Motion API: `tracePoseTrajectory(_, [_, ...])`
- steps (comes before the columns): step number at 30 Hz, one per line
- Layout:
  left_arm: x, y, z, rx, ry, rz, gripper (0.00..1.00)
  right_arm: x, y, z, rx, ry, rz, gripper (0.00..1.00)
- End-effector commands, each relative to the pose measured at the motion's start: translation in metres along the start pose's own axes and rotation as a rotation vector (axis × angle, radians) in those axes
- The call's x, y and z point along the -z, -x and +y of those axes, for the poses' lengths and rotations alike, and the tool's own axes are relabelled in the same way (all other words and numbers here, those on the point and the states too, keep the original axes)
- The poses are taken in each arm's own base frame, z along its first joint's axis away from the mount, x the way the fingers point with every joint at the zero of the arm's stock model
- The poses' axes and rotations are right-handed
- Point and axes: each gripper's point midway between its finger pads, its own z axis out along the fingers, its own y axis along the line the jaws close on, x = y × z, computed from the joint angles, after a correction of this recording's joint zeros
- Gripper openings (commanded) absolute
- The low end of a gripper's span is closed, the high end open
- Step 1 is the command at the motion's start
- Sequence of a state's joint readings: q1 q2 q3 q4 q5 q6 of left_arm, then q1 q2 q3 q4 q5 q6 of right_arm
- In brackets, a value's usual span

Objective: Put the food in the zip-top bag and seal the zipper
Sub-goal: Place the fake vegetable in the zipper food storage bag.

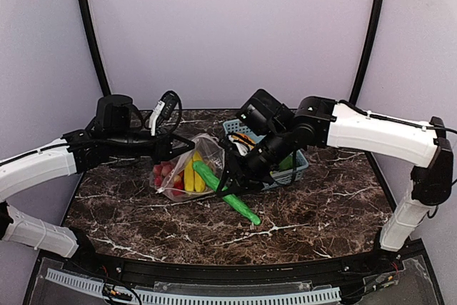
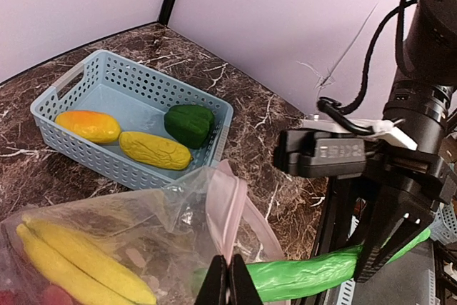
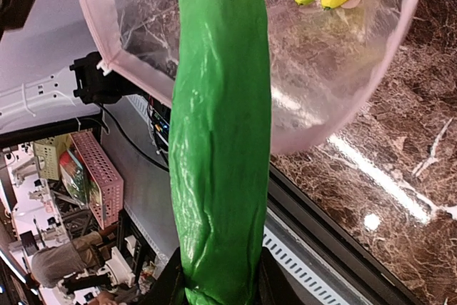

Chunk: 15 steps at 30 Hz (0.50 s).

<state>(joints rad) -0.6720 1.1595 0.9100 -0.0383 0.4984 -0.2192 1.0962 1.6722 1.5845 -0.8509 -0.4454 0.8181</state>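
The right pincer (image 1: 234, 178) is clamped around a long green cucumber (image 1: 227, 194) near its middle, jaws narrowed to the toy's width, its leading end poked into the mouth of the bag (image 1: 211, 148) and its tail hanging out over the marble table (image 1: 321, 205); the left pincer (image 2: 228, 281) is pinched tight on the pink zipper (image 2: 227, 201), lifting that lip so the mouth gapes toward the incoming cucumber; the job looks roughly half done: yellow bananas (image 1: 191, 176) and red fruits (image 1: 163, 171) already lie inside the clear bag, which sits left of centre on the table, just beside the blue basket (image 2: 107, 162); the cucumber is only partly through the opening and has yet to be let go; three pieces wait in the basket, an orange-yellow one (image 2: 89, 125), a yellow one (image 2: 153, 149) and a dark green one (image 2: 189, 123); the zipper is plainly unsealed, so closing it is the last step left. The right arm stretches in from the right edge, passing over the basket, its wrist bent down and to the left so the cucumber slants along the line of the bag's mouth; the left arm reaches in low from the left edge, forearm close to level, its wrist at the bag's upper rim; the two pincers sit near each other at the opening, apparently without touching.
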Motion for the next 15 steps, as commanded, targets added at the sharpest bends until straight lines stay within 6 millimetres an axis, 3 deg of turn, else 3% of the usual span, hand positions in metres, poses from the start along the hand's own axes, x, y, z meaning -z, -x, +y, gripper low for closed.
tracePoseTrajectory(1, [-0.002, -0.013, -0.012, -0.033, -0.056, 0.025, 0.01, -0.002, 0.026, 0.015, -0.076, 0.089, -0.045, 0.2])
tracePoseTrajectory(9, [-0.001, -0.019, -0.021, -0.038, -0.086, 0.036, 0.01, 0.003, 0.067, 0.01, -0.21, 0.115, -0.198, 0.23])
tracePoseTrajectory(15, [-0.002, 0.0, -0.03, 0.028, -0.13, -0.026, 0.01, -0.01, 0.09, 0.011, -0.237, 0.115, -0.233, 0.29])
